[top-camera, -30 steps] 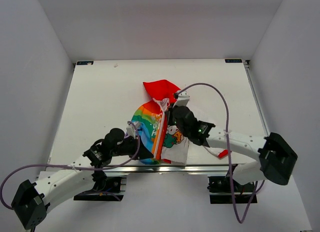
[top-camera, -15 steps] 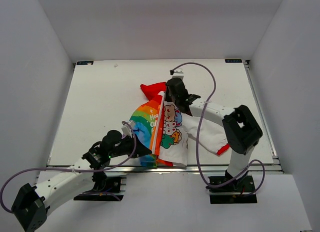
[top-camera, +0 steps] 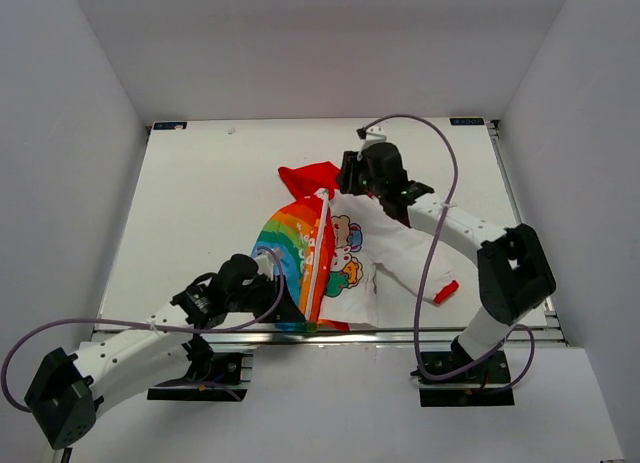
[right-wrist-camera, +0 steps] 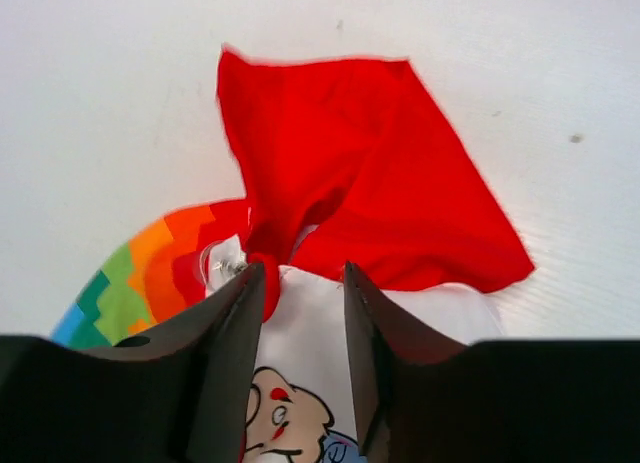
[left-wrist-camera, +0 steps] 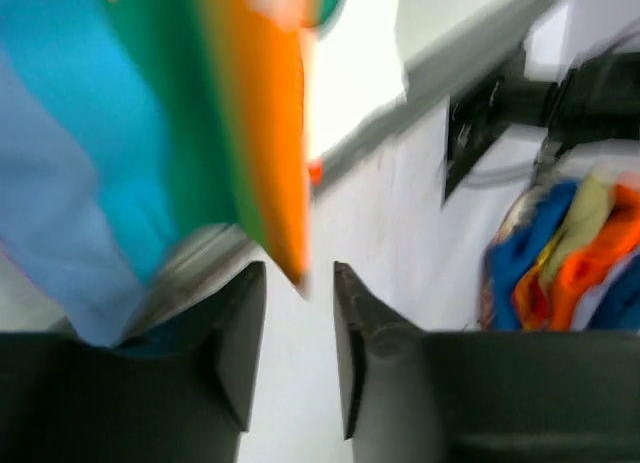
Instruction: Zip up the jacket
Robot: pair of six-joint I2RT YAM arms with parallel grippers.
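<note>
The right tool, jaws narrow at the base of the red hood, is nearer the top of the zipper. The jacket lies mid-surface, its long axis running far to near. The left tool, equally narrow, meets the hem at the near edge. Neither tool is gripping. No writing is legible.

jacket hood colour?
The hood is solid red, with no print. The right wrist view shows it best.
</note>
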